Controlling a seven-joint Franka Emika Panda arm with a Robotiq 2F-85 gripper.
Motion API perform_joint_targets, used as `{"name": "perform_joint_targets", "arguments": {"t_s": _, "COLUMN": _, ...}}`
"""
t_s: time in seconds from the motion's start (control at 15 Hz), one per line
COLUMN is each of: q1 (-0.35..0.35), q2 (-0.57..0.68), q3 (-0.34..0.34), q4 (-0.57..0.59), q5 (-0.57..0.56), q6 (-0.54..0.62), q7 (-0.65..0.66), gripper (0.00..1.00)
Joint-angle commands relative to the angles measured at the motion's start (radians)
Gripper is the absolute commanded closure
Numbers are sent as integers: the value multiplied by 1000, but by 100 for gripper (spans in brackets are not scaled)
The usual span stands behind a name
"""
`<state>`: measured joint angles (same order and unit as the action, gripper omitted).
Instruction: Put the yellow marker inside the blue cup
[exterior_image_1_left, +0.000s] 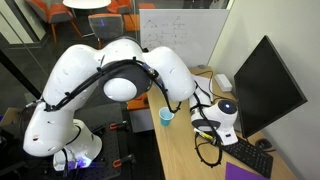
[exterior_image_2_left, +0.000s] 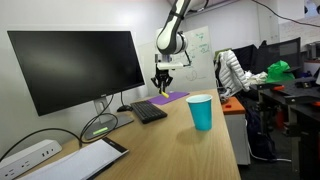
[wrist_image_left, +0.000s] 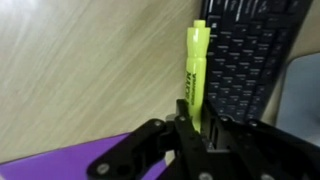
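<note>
In the wrist view the yellow marker (wrist_image_left: 195, 70) sticks out from between my gripper's black jaws (wrist_image_left: 195, 122), which are shut on its lower end. It hangs above the wooden desk, beside the black keyboard (wrist_image_left: 245, 60). In both exterior views the gripper (exterior_image_1_left: 207, 138) (exterior_image_2_left: 162, 86) hovers over the desk near the keyboard and a purple pad. The blue cup (exterior_image_1_left: 166, 116) (exterior_image_2_left: 200, 111) stands upright on the desk, apart from the gripper. The marker looks small in the exterior views but can be made out at the gripper.
A large black monitor (exterior_image_2_left: 75, 65) (exterior_image_1_left: 265, 85) stands behind the keyboard (exterior_image_2_left: 148, 110). A purple pad (exterior_image_2_left: 172, 97) (wrist_image_left: 60, 165) lies below the gripper. A power strip (exterior_image_2_left: 25, 155) and a tablet (exterior_image_2_left: 85, 158) lie at one end of the desk.
</note>
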<state>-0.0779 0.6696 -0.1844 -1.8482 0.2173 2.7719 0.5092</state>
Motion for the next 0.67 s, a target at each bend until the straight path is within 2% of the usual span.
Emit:
{"name": "perform_joint_targets", "arguments": {"t_s": 0.0, "q1": 135, "q2": -110, "q3": -91, "q4": -157, "q5": -46, "q6": 126, "q7": 60, "gripper": 95}}
{"name": "perform_joint_targets", "arguments": {"t_s": 0.07, "q1": 197, "q2": -132, "q3": -141, "q4": -194, "q5": -72, "q6": 156, "q7": 101, "gripper": 95}}
{"name": "perform_joint_targets", "arguments": {"t_s": 0.2, "q1": 382, "q2": -153, "q3": -319, "q4": -256, "q5": -153, "q6": 199, "q7": 253, "gripper": 95}}
{"name": "perform_joint_targets", "arguments": {"t_s": 0.27, "q1": 452, "q2": -153, "q3": -397, "q4": -273, "q5": -267, "q6": 203, "q7": 400, "gripper": 95}}
{"name": "perform_joint_targets", "arguments": {"t_s": 0.47, "q1": 703, "q2": -110, "q3": -655, "q4": -266, "q5": -462, "q6": 153, "q7": 711, "gripper": 95}}
{"name": "perform_joint_targets", "arguments": {"t_s": 0.6, "q1": 867, "q2": -69, "q3": -807, "q4": -267, "q5": -539, "q6": 111, "q7": 884, "gripper": 95}}
